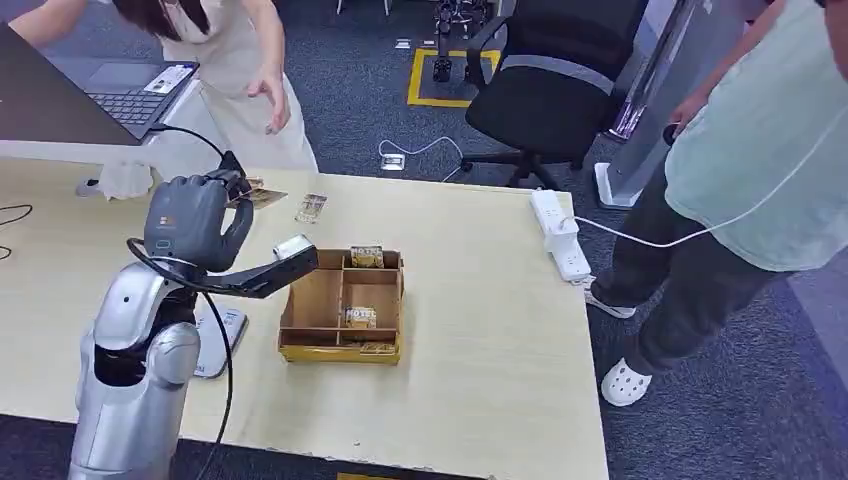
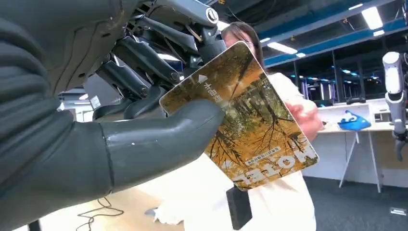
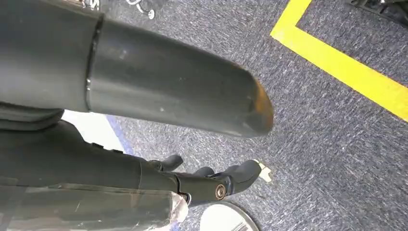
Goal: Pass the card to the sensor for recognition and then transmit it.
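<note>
The left hand (image 1: pixel 192 222) is raised above the far left part of the surface (image 1: pixel 480 340), its thumb and fingers (image 2: pixel 144 60) clamped on a card (image 2: pixel 243 120) printed with an autumn forest scene; the card sticks out past the fingertips toward a person (image 1: pixel 225 60) standing beyond the far edge, whose hand (image 1: pixel 268 100) hangs just beyond it. Judging from this, the handing-over step is under way: the card is offered and the person's hand is near it but, as far as the head view shows, not yet on it. The next move likely calls for holding the card steady until the person grips it, then loosening the fingers. A flat white device (image 1: pixel 215 340), possibly the sensor, lies on the surface beside the arm. To its right stands a wooden box (image 1: pixel 345 305) with compartments holding more cards. The right hand (image 3: pixel 192 139) is open; it hangs over grey carpet (image 3: pixel 337 168).
</note>
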Robot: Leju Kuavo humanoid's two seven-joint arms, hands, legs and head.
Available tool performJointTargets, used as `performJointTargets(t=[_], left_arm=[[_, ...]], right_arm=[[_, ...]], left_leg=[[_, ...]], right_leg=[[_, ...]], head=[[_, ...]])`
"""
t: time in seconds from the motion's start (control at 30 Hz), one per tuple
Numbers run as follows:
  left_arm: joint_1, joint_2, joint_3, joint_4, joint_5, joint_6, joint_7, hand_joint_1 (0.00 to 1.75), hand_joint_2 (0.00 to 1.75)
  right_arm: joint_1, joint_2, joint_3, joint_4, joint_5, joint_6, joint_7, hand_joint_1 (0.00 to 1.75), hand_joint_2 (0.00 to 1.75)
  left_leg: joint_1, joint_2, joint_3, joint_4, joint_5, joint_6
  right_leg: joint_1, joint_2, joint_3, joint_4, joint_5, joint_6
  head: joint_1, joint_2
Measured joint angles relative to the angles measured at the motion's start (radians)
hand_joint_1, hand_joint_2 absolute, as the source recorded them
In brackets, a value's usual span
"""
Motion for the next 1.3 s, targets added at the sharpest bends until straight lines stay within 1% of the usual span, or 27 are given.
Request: performJointTargets(t=[0.47, 0.6, 0.7, 0.77, 0.93, 1.1, 1.13, 1.17, 1.3], left_arm=[[-0.012, 0.000, 0.000, 0.000, -0.009, -0.001, 0.003, 1.75, 1.75], [-0.030, -0.003, 0.008, 0.009, -0.028, 0.005, 0.026, 1.75, 1.75], [-0.054, -0.024, 0.025, 0.022, -0.086, 0.026, 0.071, 1.75, 1.75], [-0.068, -0.040, 0.033, 0.031, -0.107, 0.032, 0.081, 1.75, 1.75], [-0.092, -0.075, 0.042, 0.055, -0.120, 0.032, 0.083, 1.75, 1.75], [-0.102, -0.090, 0.055, 0.066, -0.126, 0.032, 0.076, 1.75, 1.75], [-0.102, -0.093, 0.057, 0.067, -0.126, 0.032, 0.074, 0.37, 1.75], [-0.102, -0.093, 0.058, 0.069, -0.127, 0.032, 0.073, 0.00, 1.75], [-0.102, -0.098, 0.063, 0.071, -0.135, 0.039, 0.070, 0.00, 1.75]], right_arm=[[-0.001, -0.001, 0.005, 0.004, 0.000, -0.002, 0.000, 0.00, 0.00], [-0.002, -0.001, 0.009, 0.005, 0.000, -0.002, -0.002, 0.00, 0.00], [-0.005, -0.003, 0.021, 0.008, 0.000, 0.002, 0.001, 0.00, 0.00], [-0.006, -0.003, 0.027, 0.009, 0.000, 0.003, 0.000, 0.00, 0.00], [-0.007, -0.004, 0.033, 0.013, 0.000, 0.002, 0.000, 0.00, 0.00], [-0.008, -0.005, 0.034, 0.015, 0.000, 0.005, -0.003, 0.00, 0.00], [-0.008, -0.005, 0.034, 0.016, 0.000, 0.005, -0.003, 0.00, 0.00], [-0.008, -0.005, 0.034, 0.016, 0.000, 0.006, -0.003, 0.00, 0.00], [-0.009, -0.005, 0.035, 0.018, 0.000, 0.006, -0.006, 0.00, 0.00]], left_leg=[[0.000, 0.000, 0.000, 0.000, 0.000, 0.000], [0.000, 0.000, 0.000, 0.000, 0.000, 0.000], [0.000, 0.000, 0.000, 0.000, 0.000, 0.000], [0.000, 0.000, 0.000, 0.000, 0.000, 0.000], [0.000, 0.000, -0.001, 0.000, 0.000, 0.000], [0.000, 0.000, -0.002, 0.000, 0.000, 0.000], [0.000, 0.000, -0.003, 0.000, 0.000, 0.000], [0.000, 0.000, -0.003, 0.000, 0.000, 0.000], [0.000, 0.000, -0.004, 0.000, 0.000, 0.000]], right_leg=[[0.000, 0.000, 0.000, 0.000, 0.000, 0.000], [0.000, 0.000, 0.000, 0.000, 0.000, 0.000], [0.000, 0.000, 0.000, 0.000, 0.000, 0.000], [0.000, 0.000, 0.000, 0.000, 0.000, 0.000], [0.000, 0.000, -0.001, 0.000, 0.000, 0.000], [0.000, 0.000, -0.002, 0.000, 0.000, 0.000], [0.000, 0.000, -0.002, 0.000, 0.000, 0.000], [0.000, 0.000, -0.003, 0.000, 0.000, 0.000], [0.000, 0.000, -0.003, 0.000, 0.000, 0.000]], head=[[0.000, 0.000], [0.000, 0.000], [0.000, 0.000], [0.000, 0.000], [0.000, 0.000], [0.000, 0.000], [0.000, 0.000], [0.000, 0.000], [0.000, 0.000]])
